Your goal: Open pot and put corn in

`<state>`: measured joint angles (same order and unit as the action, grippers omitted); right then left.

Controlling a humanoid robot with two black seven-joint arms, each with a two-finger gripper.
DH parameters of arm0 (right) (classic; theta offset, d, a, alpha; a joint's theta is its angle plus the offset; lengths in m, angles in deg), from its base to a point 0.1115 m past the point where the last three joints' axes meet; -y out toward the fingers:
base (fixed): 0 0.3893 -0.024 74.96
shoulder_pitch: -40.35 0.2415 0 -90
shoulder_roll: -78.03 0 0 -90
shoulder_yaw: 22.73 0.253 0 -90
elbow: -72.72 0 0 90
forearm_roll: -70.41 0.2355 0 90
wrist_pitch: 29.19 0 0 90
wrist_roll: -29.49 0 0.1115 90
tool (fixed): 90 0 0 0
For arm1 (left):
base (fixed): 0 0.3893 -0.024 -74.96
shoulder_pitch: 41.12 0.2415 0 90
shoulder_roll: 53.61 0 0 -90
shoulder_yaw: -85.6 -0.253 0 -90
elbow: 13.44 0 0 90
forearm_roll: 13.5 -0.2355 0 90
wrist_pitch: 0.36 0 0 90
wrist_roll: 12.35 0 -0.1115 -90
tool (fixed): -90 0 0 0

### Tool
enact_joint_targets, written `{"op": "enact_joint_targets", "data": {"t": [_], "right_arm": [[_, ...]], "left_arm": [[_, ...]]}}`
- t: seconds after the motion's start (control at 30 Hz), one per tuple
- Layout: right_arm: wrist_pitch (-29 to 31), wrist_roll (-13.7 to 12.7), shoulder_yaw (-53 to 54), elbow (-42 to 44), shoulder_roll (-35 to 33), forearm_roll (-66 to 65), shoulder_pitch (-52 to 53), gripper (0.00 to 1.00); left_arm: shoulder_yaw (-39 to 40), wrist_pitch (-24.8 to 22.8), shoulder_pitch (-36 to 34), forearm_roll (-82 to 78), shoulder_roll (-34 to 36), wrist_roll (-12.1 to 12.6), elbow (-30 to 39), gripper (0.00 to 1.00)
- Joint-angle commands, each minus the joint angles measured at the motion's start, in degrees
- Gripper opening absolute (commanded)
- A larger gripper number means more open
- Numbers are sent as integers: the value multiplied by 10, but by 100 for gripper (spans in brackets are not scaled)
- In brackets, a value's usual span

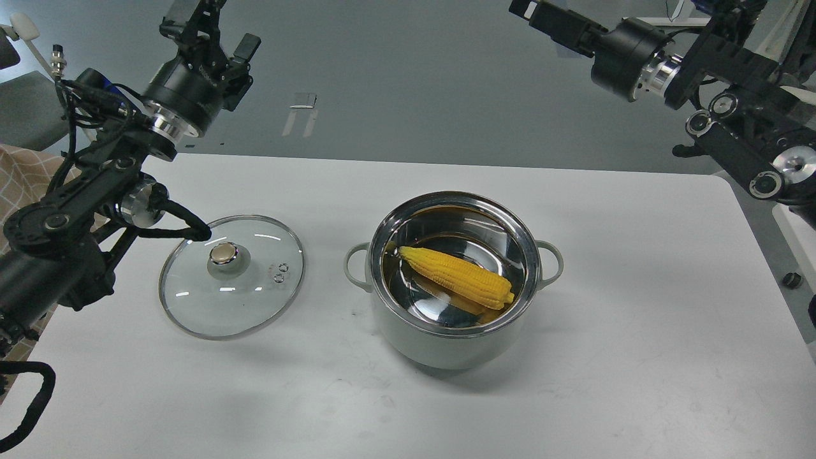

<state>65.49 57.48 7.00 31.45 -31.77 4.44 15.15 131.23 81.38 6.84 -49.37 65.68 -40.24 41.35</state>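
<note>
The pale grey-green pot [446, 347] stands open in the middle of the white table [637, 331]. The yellow corn [459, 278] lies slanted on the pot's shiny steel bottom. The glass lid [210, 306] with its metal knob lies flat on the table to the left of the pot. My left gripper [213, 29] is high at the far left, above and behind the lid, open and empty. My right gripper [521, 9] is high at the top edge, far above and behind the pot. It is dark and partly cut off by the frame edge, and nothing shows in it.
My left arm's black cable [185, 229] reaches over the lid's far-left rim. The table's right edge runs near a small black object [791, 279] on the floor. A checked cloth [25, 172] lies at the far left.
</note>
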Motion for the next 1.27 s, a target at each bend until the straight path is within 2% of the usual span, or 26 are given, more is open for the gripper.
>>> {"op": "enact_joint_targets", "data": {"t": [0.0, 0.13, 0.23, 0.37, 0.43, 0.5, 0.53, 0.63, 0.83, 0.97, 1.24], "right_arm": [[-43, -16, 11, 1, 8, 109, -22, 100], [-39, -18, 23, 2, 8, 189, -25, 100], [-36, -19, 37, 3, 7, 234, -31, 100], [0, -19, 73, 0, 9, 339, -58, 100], [10, -19, 100, 0, 10, 378, -73, 100], [10, -18, 123, -3, 11, 395, -86, 100], [12, -18, 135, -7, 12, 396, -93, 100], [13, -15, 148, -19, 15, 396, -106, 100], [23, -16, 150, -33, 22, 396, -115, 100], [69, -16, 151, -31, 19, 409, -117, 100], [79, -14, 154, -31, 18, 455, -117, 100]], "left_arm": [[1, -22, -5, 2, -20, 30, -24, 98], [8, -41, -11, 3, -64, 36, -71, 98], [8, -43, -16, 4, -82, 38, -78, 98], [16, -46, -17, 5, -106, 42, -78, 98], [28, -61, -17, 11, -111, 52, -77, 98], [45, -93, -18, 35, -111, 75, -77, 98], [57, -116, -18, 58, -111, 94, -77, 98], [68, -138, -18, 92, -111, 120, -77, 98], [69, -153, -17, 100, -113, 118, -71, 98], [74, -173, -16, 101, -109, 117, -71, 98], [97, -190, -10, 121, -110, 113, -71, 98]]}}
